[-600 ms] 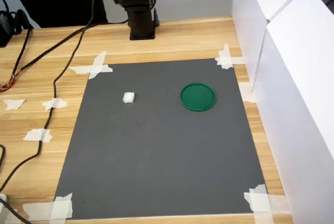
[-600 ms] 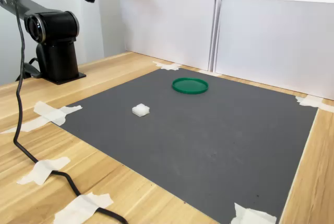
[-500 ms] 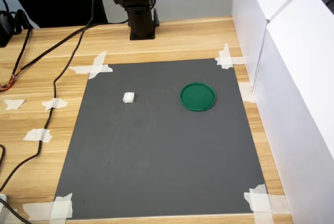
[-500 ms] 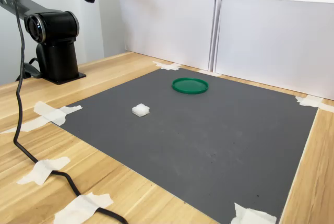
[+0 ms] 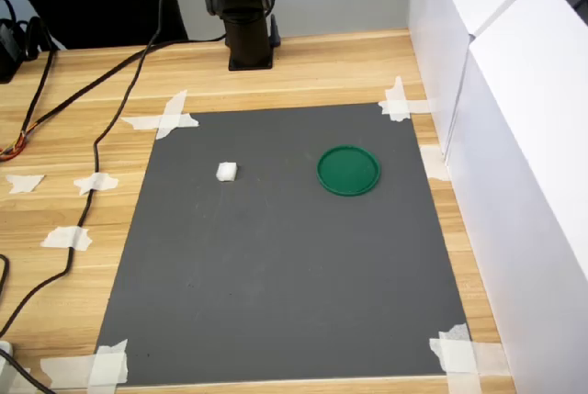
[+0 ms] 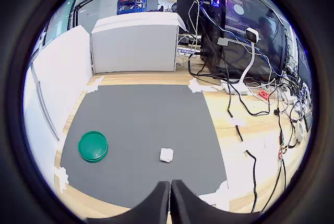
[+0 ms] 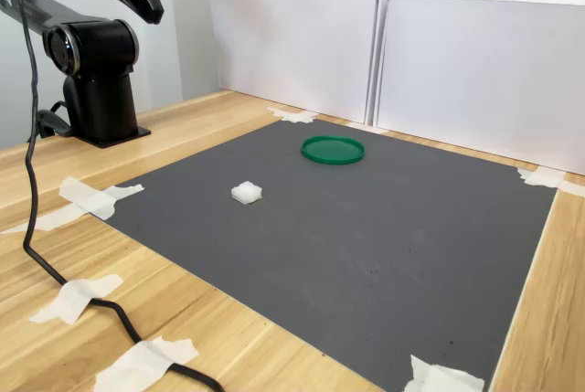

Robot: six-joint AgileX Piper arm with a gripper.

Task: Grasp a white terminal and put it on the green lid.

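Note:
The white terminal is a tiny blocky piece lying alone on the dark grey mat. The green lid lies flat on the same mat, a good hand's width from the terminal, with nothing on it. My gripper hangs high above the arm's base, well away from both. In the wrist view its two fingers meet tip to tip with nothing between them.
The arm's black base stands on the wooden table behind the mat. White panels wall off the first exterior view's right. A black cable trails along the first exterior view's left, with tape strips at the mat's corners.
In the second exterior view the gripper has swung from slanting to pointing more steeply down. The terminal and the lid have not moved.

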